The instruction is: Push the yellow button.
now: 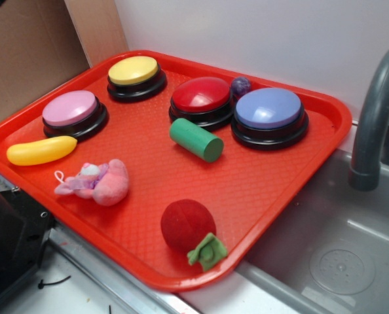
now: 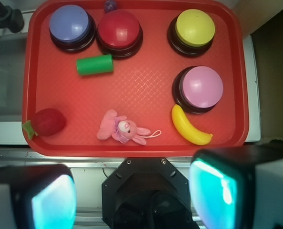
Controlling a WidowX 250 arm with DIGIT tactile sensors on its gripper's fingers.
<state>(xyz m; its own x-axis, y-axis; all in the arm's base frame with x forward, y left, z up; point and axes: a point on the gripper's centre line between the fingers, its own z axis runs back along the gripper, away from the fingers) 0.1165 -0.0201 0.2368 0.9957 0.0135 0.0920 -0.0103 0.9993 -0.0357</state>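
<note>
Surface: red tray (image 1: 299, 157) on a counter, beside a grey sink (image 1: 332, 261) with a faucet (image 1: 374, 118)
Yellow button (image 1: 134, 70): at the tray's far edge in the exterior view, untouched, with the pink button (image 1: 72, 110) near it along the same side
Red button (image 1: 202, 96): just beside the blue button (image 1: 269, 110), a small purple ball (image 1: 240, 86) behind them
Loose toys: green cylinder (image 1: 196, 139) lying before the red button; banana (image 1: 41, 150) by the pink button; pink plush (image 1: 96, 182); red strawberry (image 1: 189, 226) near the front edge
Gripper (image 2: 132, 195): fingers (image 2: 53, 200) spread wide, pinching nothing, hanging off the tray's near edge in the wrist view, well apart from the yellow button
</note>
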